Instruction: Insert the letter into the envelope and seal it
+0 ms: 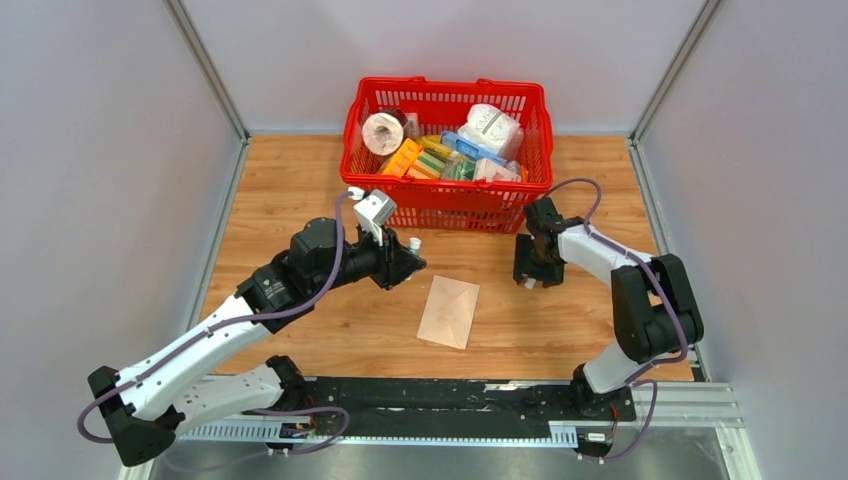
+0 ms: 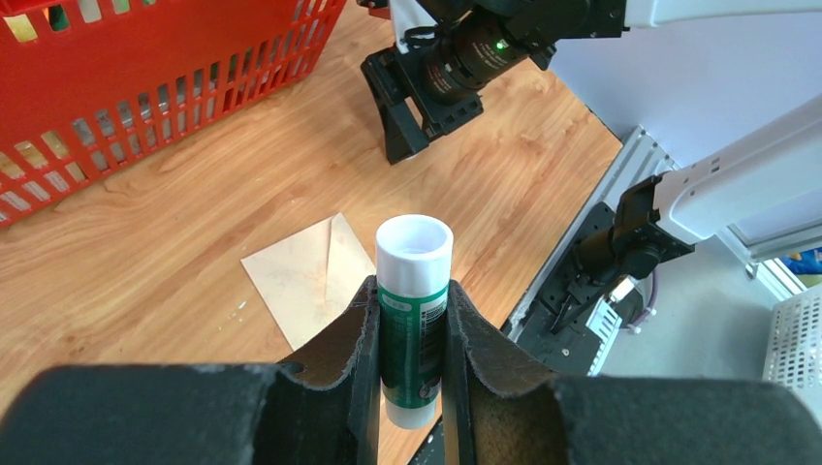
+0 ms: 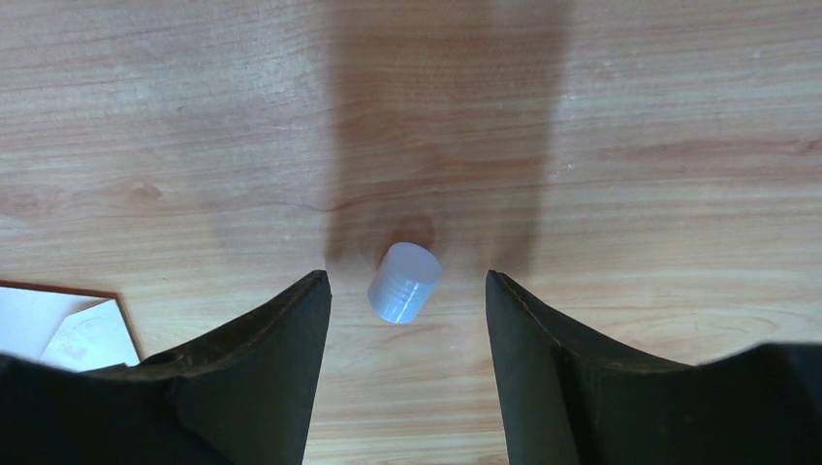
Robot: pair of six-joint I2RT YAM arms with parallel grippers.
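The left gripper (image 2: pixel 412 295) pinches an uncapped glue stick (image 2: pixel 414 247), seemingly to seal the envelope (image 1: pixel 449 311), while the right gripper (image 3: pixel 407 325) hangs spread over the cap (image 3: pixel 403 283).

Your envelope (image 1: pixel 448 311) lies flat on the wooden table (image 1: pixel 300 180), near the middle and a little toward the near edge. It is a light tan rectangle, with its long sides running roughly away from you and turned slightly askew. Diagonal seam lines cross its upper face. You cannot tell whether its flap is sealed, and you cannot make out the letter.
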